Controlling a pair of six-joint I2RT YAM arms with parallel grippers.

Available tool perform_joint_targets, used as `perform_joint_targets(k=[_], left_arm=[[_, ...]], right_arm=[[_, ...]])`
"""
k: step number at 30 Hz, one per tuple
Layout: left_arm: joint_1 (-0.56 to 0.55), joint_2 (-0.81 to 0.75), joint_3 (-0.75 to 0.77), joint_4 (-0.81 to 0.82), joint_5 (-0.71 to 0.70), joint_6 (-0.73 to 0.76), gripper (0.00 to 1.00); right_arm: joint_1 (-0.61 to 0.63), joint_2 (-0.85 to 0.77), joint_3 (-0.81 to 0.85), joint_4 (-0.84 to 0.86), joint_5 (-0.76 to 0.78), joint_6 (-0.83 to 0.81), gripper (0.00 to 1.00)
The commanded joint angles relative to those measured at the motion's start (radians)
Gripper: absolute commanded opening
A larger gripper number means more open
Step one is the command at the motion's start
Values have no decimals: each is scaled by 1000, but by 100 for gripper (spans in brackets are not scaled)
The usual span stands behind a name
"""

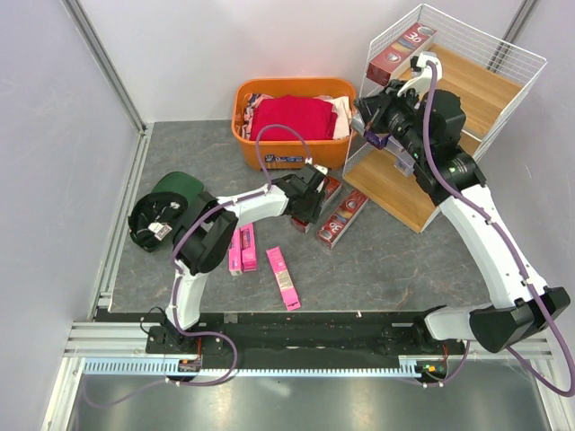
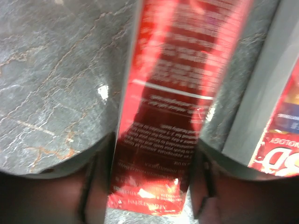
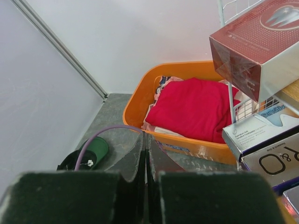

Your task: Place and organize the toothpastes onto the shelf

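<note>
Clothes (image 1: 292, 117) fill orange basket (image 1: 243, 135); right jaws pressed together, left jaws straddle red toothpaste (image 2: 163, 116), grip unclear.

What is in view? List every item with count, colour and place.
Tall white wire shelf with wooden boards: one, far right.
Long narrow pink cardboard toothpaste boxes: three, flat on the grey table; two side by side, one apart.
Dark red cardboard toothpaste boxes: two side by side on the table; another on the shelf's top board.
Silver-grey toothpaste boxes: at least two, on the shelf below that one.
Orange plastic basket: one, far centre, holding folded red clothes.
Dark green cap-like item: one, left.
Left gripper: straddles one dark red box; grip unclear.
Right gripper: shut, empty, at the shelf.
</note>
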Motion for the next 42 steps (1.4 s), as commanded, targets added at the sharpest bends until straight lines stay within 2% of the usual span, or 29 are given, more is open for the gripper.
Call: perform_joint_targets(k=[1, 3, 8, 14, 23, 27, 36, 40, 42], left_arm=[[-5, -13, 8, 52, 21, 21, 50], [-6, -57, -27, 80, 21, 15, 49], [-8, -206, -122, 134, 14, -1, 48], [-36, -458, -204, 152, -25, -19, 47], [-54, -766, -232, 198, -1, -39, 46], [-59, -843, -224, 220, 33, -48, 45], [-79, -836, -172, 223, 51, -39, 44], [-79, -819, -156, 230, 51, -42, 44], [-80, -816, -155, 249, 70, -47, 44]], right_arm=[[1, -37, -13, 8, -19, 8, 4], [4, -42, -20, 4, -21, 8, 11], [4, -54, -49, 5, -30, 13, 37], [4, -53, -79, 11, -70, 33, 57], [4, -40, -97, 27, -130, 69, 74], [4, -28, -100, 50, -182, 102, 81], [8, -11, -138, 157, -332, 204, 87], [14, -25, -155, 174, -355, 212, 98], [17, -23, -160, 174, -354, 214, 98]])
